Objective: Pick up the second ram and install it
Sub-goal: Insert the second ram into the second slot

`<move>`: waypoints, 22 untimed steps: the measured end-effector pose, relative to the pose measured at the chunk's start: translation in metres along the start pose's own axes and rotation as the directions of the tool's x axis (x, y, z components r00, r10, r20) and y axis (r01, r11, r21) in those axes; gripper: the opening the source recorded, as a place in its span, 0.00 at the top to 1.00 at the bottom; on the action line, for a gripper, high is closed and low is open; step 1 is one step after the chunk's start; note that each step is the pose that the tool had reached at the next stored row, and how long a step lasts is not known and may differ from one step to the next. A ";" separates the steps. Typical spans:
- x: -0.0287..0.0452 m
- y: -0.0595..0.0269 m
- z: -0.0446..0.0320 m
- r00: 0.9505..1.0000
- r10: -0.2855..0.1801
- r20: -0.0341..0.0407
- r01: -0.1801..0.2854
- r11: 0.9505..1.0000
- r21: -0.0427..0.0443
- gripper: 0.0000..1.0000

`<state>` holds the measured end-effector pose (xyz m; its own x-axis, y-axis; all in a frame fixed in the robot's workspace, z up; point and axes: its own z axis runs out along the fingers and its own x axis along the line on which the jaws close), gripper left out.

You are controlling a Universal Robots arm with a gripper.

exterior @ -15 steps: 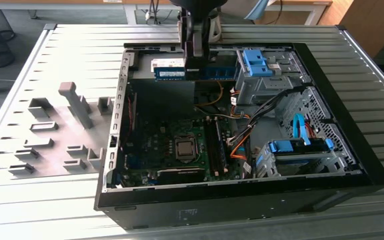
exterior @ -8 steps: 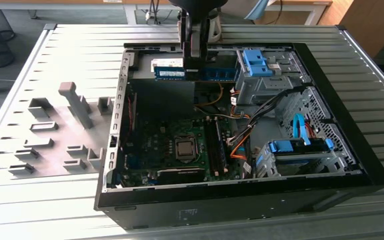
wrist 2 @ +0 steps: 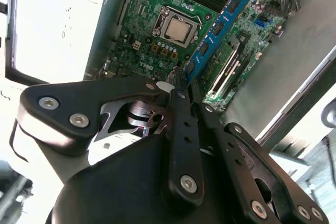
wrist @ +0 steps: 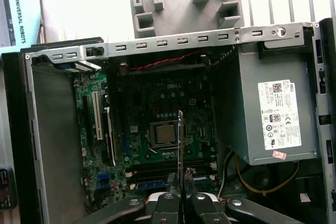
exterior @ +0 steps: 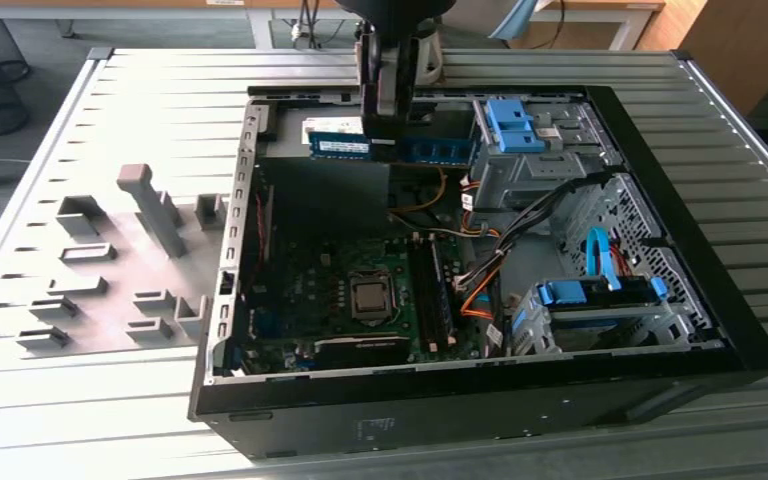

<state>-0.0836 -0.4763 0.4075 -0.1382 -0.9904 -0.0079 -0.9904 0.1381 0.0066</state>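
Your claw [exterior: 384, 140] is clamped on the second ram [exterior: 435, 150], gripping the stick near its middle so that a stretch of board sticks out on each side. In the exterior view the stick hangs level above the far end of the open computer case [exterior: 491, 410], clear of the motherboard [exterior: 311, 290] below.

In the second wrist view the claw [wrist 2: 184, 85] has its fingers pressed flat against the blue board, and the ram [wrist 2: 223, 22] runs away from them with its black chips facing you, over the green motherboard [wrist 2: 142, 19].

In the first wrist view you see the ram [wrist: 180, 129] edge-on as 1 thin line rising from the claw [wrist: 180, 195]. It crosses just beside the processor socket [wrist: 164, 134], and the long black memory slots [wrist: 157, 170] lie near the claw. The grey power supply [wrist: 262, 103] sits to one side inside the case.

The case rests on the slatted metal table [exterior: 157, 120]. The grey holder blocks [exterior: 157, 215] stand on the table at the exterior view's left, well apart from the claw.
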 end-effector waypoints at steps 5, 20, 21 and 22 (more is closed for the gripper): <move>0.0000 0.0000 0.0009 0.997 0.083 0.000 -0.083 0.997 0.001 0.86; 0.0000 0.0000 0.0034 0.953 0.304 0.000 -0.304 0.953 0.003 0.86; -0.0001 0.0000 0.0035 0.949 0.317 0.000 -0.317 0.949 0.003 0.86; -0.0001 0.0000 0.0036 0.945 0.326 -0.001 -0.326 0.945 0.003 0.86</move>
<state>-0.0836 -0.4762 0.4039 -0.4532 -0.8914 -0.0049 -0.8914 0.4532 0.0055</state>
